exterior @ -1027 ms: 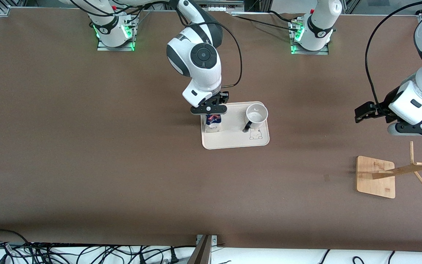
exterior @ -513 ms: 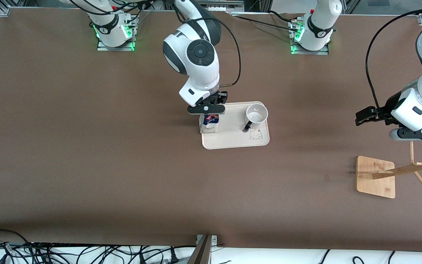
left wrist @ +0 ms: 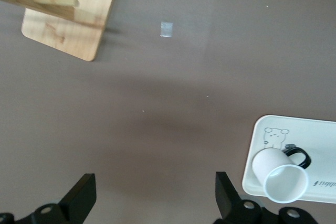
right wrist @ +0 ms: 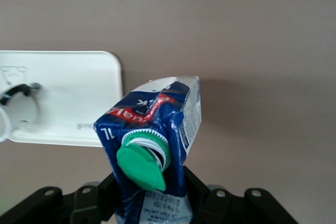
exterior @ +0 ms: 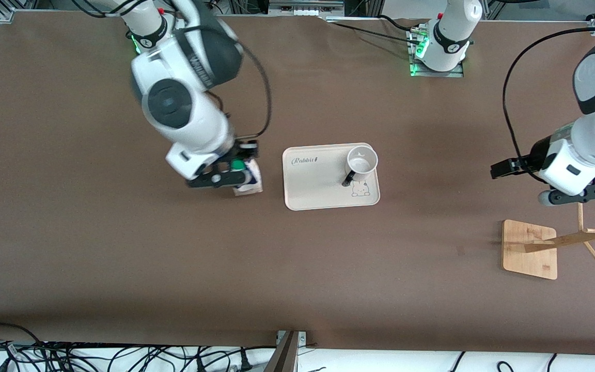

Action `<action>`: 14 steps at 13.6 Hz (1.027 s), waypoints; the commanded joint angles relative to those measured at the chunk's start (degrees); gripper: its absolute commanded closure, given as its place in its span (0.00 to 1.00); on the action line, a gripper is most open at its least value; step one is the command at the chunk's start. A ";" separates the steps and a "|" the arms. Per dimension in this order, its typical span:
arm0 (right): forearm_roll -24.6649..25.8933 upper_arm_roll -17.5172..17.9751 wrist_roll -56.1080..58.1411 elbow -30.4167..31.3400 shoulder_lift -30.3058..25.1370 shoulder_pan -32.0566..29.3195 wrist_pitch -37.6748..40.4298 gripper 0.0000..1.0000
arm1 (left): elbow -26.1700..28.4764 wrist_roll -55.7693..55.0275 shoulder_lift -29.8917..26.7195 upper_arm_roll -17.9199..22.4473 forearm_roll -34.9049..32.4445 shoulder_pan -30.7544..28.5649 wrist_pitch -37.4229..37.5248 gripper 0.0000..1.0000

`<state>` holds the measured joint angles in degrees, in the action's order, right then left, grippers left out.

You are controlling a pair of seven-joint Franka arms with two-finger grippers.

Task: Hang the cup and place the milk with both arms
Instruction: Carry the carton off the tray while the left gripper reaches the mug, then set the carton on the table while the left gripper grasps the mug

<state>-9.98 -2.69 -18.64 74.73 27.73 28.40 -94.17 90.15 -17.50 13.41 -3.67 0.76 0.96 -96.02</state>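
Milk clamped in the right gripper over bare counter beside the tray; cup upright on that tray. Left gripper, fingers spread wide, hovers near the wooden rack.

the cup stands on the tray. the milk hangs in the right gripper over the table beside the tray, toward the right arm's end. the rack stands toward the left arm's end, beside the left gripper.
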 commanded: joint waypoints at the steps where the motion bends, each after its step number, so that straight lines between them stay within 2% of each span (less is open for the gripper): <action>1: -1.53 -0.64 11.30 5.93 -3.11 -7.19 0.83 0.55 | -0.42 -7.62 1.35 -0.90 0.91 3.77 0.04 0.00; 4: -1.44 -6.78 19.85 14.79 -6.97 -9.06 -1.80 0.55 | -0.42 -8.00 2.05 -1.26 0.47 10.88 -0.57 0.00; 6: -0.74 -9.96 21.10 23.31 -11.71 -9.06 -6.00 0.55 | 0.28 -1.61 3.54 -1.26 0.47 15.02 -0.92 0.00; 8: -0.13 -12.33 21.80 31.14 -16.19 -9.06 -10.32 0.55 | 4.92 0.44 3.20 -1.60 0.73 15.91 -2.58 0.00; 9: -0.04 -13.30 22.15 33.26 -17.00 -9.06 -11.90 0.55 | 5.64 -0.42 3.28 -3.09 0.82 16.26 -3.20 0.00; 11: 0.14 -14.71 23.20 35.65 -17.09 -9.06 -14.54 0.54 | 9.05 -0.34 3.73 -5.29 0.56 16.35 -8.71 0.00; 13: 0.14 -15.77 23.91 39.24 -17.62 -9.06 -18.40 0.54 | 15.54 0.10 3.64 -6.52 0.47 16.44 -17.93 0.00; 14: 0.14 -15.86 24.26 41.09 -18.14 -9.06 -20.42 0.54 | 17.93 -0.25 3.81 -8.36 0.47 16.44 -22.50 0.00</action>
<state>-10.17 -17.64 4.33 111.02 12.21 18.51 -110.90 102.66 -18.94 18.12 -10.19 0.80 17.34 -111.63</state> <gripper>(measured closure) 0.537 0.000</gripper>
